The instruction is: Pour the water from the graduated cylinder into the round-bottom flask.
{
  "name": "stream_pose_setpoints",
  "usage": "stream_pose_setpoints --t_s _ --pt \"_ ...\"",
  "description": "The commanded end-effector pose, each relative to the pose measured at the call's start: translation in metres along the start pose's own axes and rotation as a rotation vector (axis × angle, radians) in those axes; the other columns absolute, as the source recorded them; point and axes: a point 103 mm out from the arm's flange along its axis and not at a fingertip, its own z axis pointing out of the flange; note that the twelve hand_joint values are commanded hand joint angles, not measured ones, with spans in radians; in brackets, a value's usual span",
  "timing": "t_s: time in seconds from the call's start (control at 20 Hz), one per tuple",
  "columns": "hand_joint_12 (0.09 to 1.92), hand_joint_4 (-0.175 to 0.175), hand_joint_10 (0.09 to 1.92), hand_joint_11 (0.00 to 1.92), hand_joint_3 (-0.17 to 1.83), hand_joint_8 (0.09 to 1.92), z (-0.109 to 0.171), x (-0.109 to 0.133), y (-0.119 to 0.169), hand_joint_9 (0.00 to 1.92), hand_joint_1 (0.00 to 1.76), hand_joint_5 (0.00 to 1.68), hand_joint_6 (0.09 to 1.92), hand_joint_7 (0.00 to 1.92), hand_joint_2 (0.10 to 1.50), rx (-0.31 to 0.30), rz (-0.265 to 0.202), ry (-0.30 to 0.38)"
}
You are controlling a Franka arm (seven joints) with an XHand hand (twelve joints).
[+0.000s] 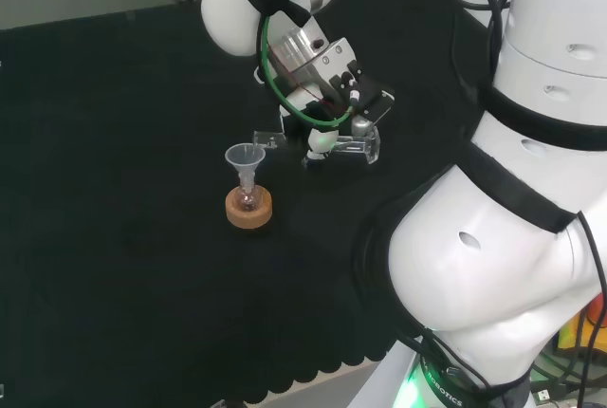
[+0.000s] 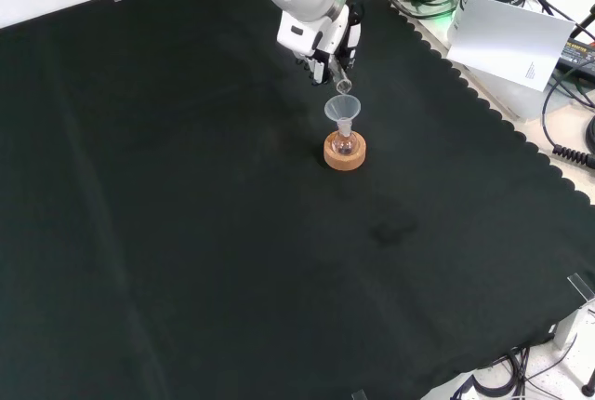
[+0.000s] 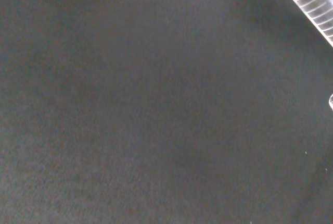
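Clear graduated cylinder (image 1: 318,145), one, gripped by robot hand (image 1: 327,104) beside one funnel-topped flask (image 1: 247,196).

The arm (image 1: 512,237) is glossy white, built of rounded links with black bands at the joints. A bare metal block sits just above the black and white hand (image 1: 327,109), where green and thin red cables loop past.
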Motion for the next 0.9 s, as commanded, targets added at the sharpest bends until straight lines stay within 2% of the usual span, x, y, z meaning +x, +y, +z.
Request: stream_pose_setpoints --t_s 0.05,0.45,0.9 --pt "0.68 -0.134 0.09 1.36 -0.01 0.33 -0.003 0.003 0.000 1.44 1.13 0.97 1.03 1.27 1.13 0.034 0.011 -0.021" --pt "0.68 -0.133 0.09 1.36 -0.01 0.33 -0.010 0.006 0.001 1.44 1.13 0.97 1.04 1.27 1.13 0.092 0.041 -0.054" --pt "0.68 -0.132 0.09 1.36 -0.01 0.32 -0.015 0.006 0.002 1.44 1.13 0.96 1.04 1.27 1.13 0.130 0.065 -0.079"
